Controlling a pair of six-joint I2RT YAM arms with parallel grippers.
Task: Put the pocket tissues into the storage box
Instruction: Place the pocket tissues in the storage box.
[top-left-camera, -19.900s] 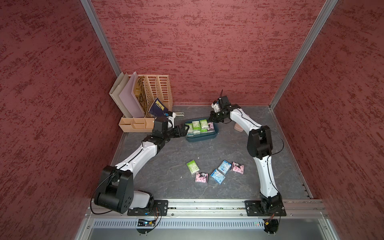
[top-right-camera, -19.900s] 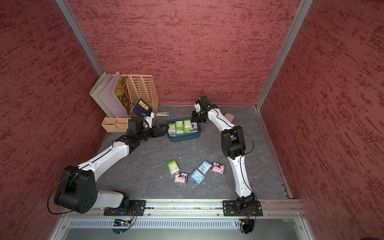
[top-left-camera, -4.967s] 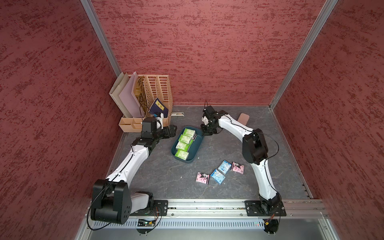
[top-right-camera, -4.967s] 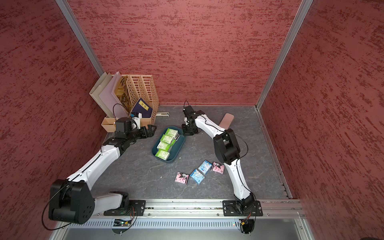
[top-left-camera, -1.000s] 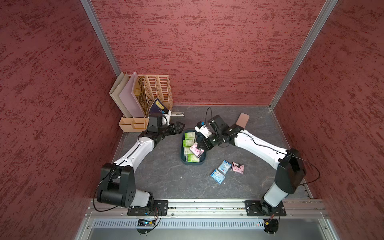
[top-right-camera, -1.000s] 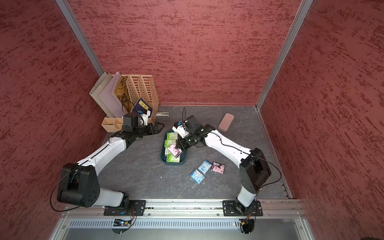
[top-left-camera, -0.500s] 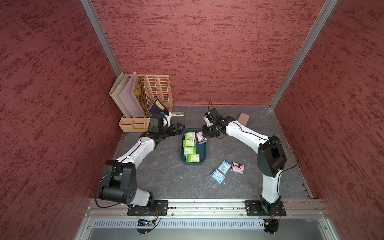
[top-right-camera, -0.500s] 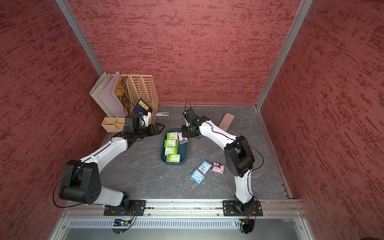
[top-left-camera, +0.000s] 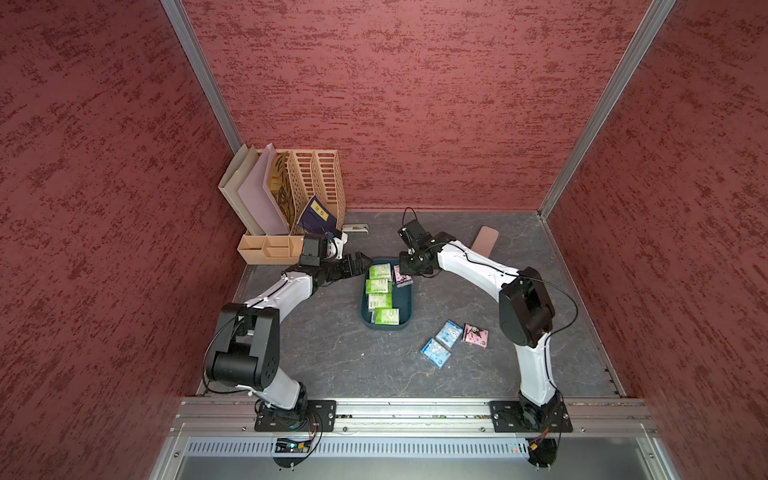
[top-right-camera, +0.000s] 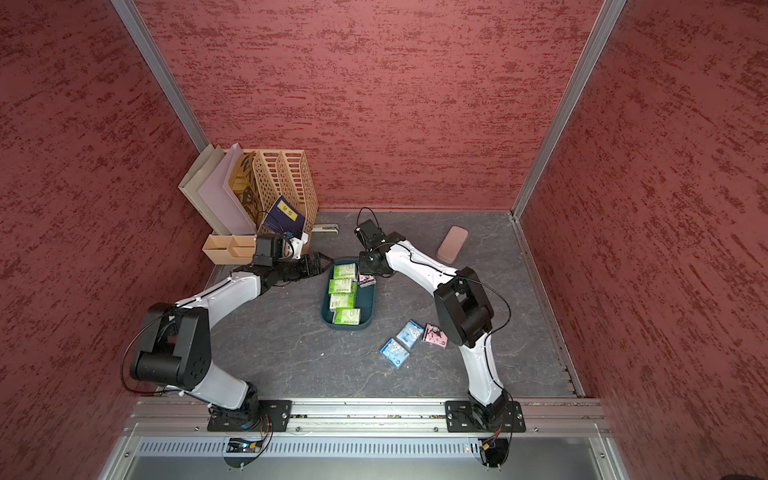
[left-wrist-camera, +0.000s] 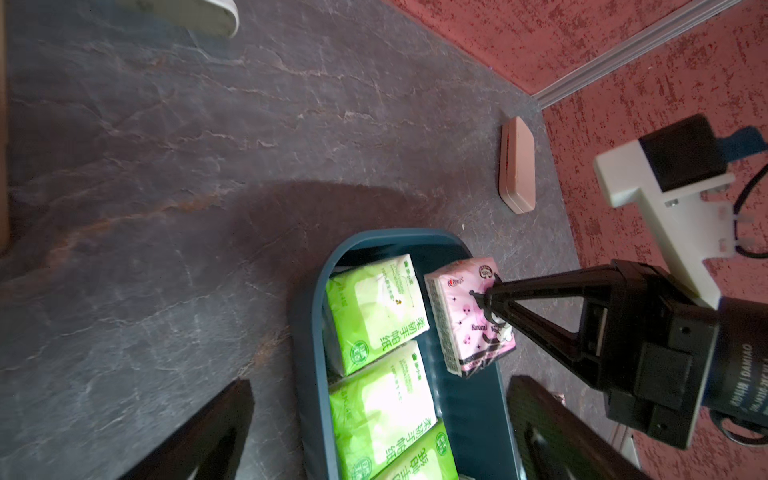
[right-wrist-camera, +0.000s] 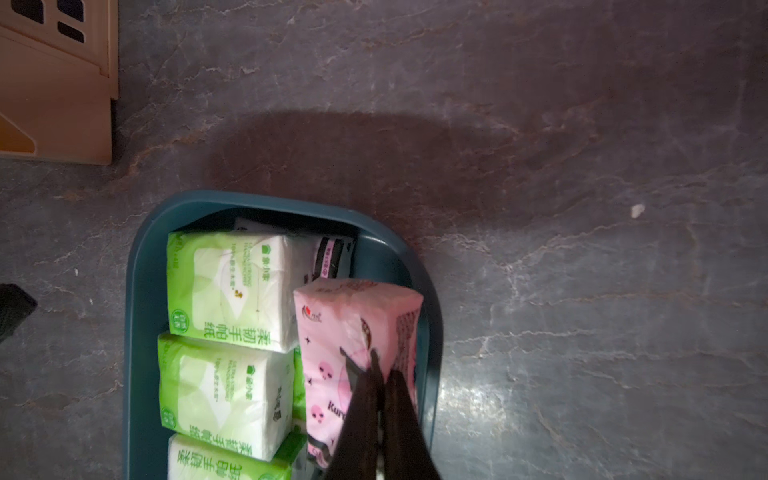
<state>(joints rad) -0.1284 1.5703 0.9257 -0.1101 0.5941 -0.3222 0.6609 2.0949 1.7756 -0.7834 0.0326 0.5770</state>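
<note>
Over the far end of the teal storage box (top-left-camera: 388, 326), mid-desk: pink tissue pack (right-wrist-camera: 353, 324) hangs tilted
Right end effector (right-wrist-camera: 376, 374) pinches its slick film, tips pressed together; dropped askew, the soft pack could catch the rounded plastic rim and slide outside. Left end effector (top-left-camera: 360, 262) spread wide beside the box, green packs (right-wrist-camera: 226, 286) lining it
</note>
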